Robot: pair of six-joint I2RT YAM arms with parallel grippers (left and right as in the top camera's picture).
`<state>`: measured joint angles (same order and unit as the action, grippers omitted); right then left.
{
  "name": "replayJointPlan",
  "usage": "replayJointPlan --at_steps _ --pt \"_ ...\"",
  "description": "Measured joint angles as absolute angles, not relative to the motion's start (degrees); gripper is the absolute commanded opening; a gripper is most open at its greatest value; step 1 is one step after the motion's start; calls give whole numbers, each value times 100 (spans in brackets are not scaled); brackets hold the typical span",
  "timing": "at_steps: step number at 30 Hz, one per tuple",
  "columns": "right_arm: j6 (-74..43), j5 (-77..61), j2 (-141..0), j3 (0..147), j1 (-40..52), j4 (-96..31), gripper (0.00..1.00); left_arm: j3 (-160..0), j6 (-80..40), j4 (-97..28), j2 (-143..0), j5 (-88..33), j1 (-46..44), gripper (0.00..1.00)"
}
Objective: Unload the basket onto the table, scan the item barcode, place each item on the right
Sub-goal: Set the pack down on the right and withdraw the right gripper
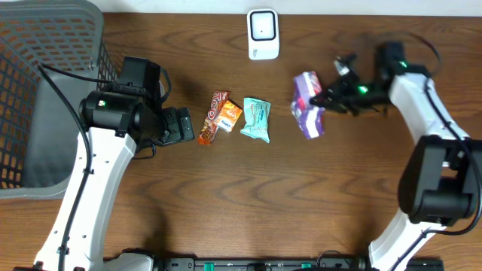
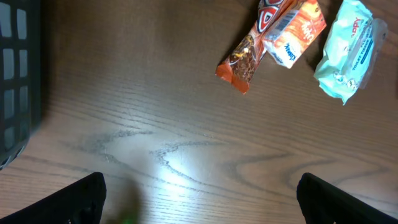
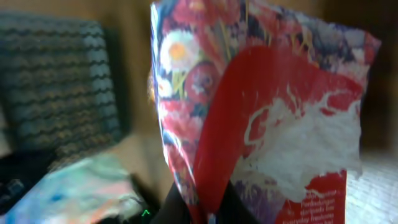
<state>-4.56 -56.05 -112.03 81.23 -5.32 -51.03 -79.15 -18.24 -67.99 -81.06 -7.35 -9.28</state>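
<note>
**Right hand clamped on the snack packet, apart from the scanner**

My right gripper (image 1: 325,98) was closed tight on the snack packet (image 1: 308,105), its two fingers pinching one edge of the wrapper. In my right wrist camera the packet (image 3: 261,118) filled nearly the whole view, standing on end above my fingers. It was a crinkled wrapper with a floral print down one side and a red panel with white lettering too blurred to read.

From above, the packet showed purple and white, tilted, on the left of my gripper and over the wooden table (image 1: 301,196). I could not tell whether it touched the wood. The white barcode scanner (image 1: 263,34) stood at the far edge of the table, farther back and to the left of the packet, apart from it.

Further left, three other items lay in a row near the table's middle. There was a teal packet (image 1: 256,119), an orange packet (image 1: 229,115) just beside it, and a brown bar wrapper (image 1: 213,117) touching the orange one.

My left gripper (image 1: 179,124) hung just left of that row, spread wide and holding nothing. Its wrist camera showed the gripper (image 2: 202,193) with a fingertip in each lower corner and bare wood between them. A grey mesh basket (image 1: 45,83) sat at the table's left end, beside my left arm.
</note>
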Motion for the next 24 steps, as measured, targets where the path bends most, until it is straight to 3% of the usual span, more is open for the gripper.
replayJointPlan --at_steps 4,10,15,24 --pt "-257 -6084 -11205 7074 -1181 -4550 4 -7915 -1824 -6799 -8106 -733 -928 98" --pt "-272 -5492 -11198 6820 -2034 -4989 36 -7915 -1824 -6799 -8106 -735 -928 98" --pt "-263 -4515 -11198 7196 -2383 -5732 74 -7915 -1824 -6796 -8106 -733 -928 98" --pt "-189 -3726 -11190 7647 -2206 -5778 99 -7915 -1824 -6796 -8106 -733 -928 98"
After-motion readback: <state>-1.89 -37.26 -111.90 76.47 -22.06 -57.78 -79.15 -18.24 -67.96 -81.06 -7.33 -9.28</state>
